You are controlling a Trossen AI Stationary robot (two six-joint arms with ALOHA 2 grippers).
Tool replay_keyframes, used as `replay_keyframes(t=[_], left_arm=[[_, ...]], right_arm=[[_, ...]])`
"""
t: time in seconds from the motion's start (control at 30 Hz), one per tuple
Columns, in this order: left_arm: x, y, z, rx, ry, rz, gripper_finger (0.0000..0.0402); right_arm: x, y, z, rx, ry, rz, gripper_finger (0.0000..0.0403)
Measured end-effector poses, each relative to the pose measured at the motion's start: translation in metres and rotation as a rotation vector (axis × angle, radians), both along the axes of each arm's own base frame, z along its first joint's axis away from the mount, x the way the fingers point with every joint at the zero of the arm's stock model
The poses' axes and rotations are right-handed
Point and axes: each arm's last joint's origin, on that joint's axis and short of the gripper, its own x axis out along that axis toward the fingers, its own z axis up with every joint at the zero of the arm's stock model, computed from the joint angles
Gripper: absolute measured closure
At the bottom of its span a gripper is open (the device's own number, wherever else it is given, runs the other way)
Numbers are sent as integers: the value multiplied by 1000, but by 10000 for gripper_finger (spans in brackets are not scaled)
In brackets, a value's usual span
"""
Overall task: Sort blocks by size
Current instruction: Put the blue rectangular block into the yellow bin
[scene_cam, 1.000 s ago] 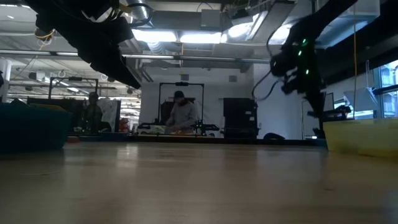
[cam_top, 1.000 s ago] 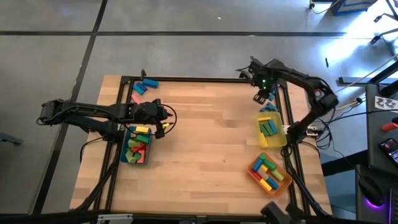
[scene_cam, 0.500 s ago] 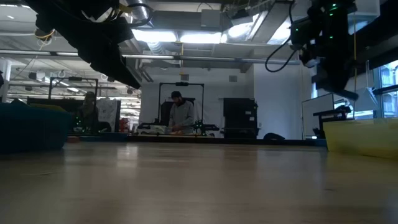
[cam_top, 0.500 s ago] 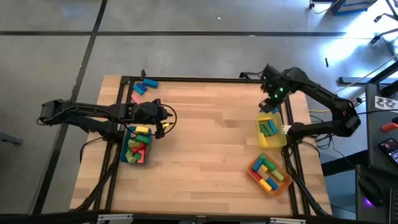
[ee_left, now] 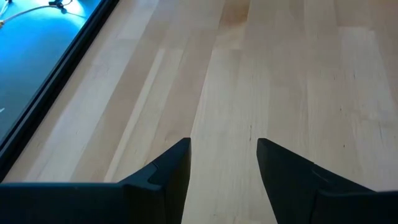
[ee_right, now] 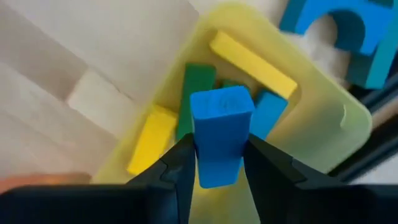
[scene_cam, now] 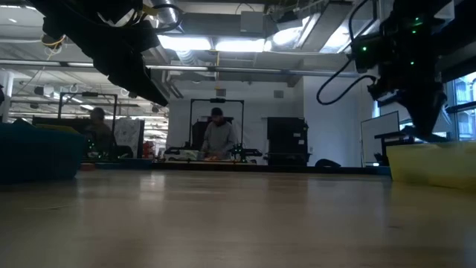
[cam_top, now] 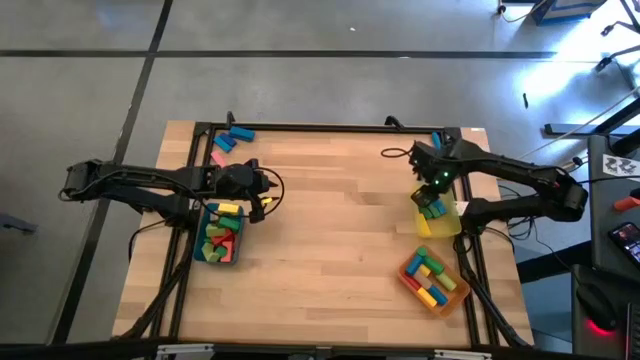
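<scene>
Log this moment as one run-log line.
right gripper: holding blue block above yellow tray | left gripper: open, empty, beside teal tray

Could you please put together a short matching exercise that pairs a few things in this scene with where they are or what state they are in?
Things:
1. blue block
2. yellow tray
3. orange tray
4. left gripper

Places or states:
A. open, beside the teal tray
B. nearest the table's front right corner
C. held by the right gripper
D. directly below the right gripper, already holding blocks

Pairs: 1-C, 2-D, 3-B, 4-A
</scene>
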Motion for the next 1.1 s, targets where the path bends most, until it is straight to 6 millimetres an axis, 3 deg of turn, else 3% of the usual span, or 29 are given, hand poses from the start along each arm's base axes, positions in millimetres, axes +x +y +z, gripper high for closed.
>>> replay_keyframes(t=[0.27, 0.5, 0.83, 1.1], left_arm=[[0, 0, 0, -15, -7, 12, 233], [0, 2, 3, -22, -11, 32, 233], [-7, 31, 27, 67, 16, 406, 233], [-25, 74, 27, 70, 43, 648, 233]], right_arm=[[5, -3, 7, -27, -45, -24, 198], [20, -10, 36, -78, -216, 11, 140], [75, -24, 74, -495, -761, 283, 127], [95, -20, 83, -763, -1040, 433, 127]])
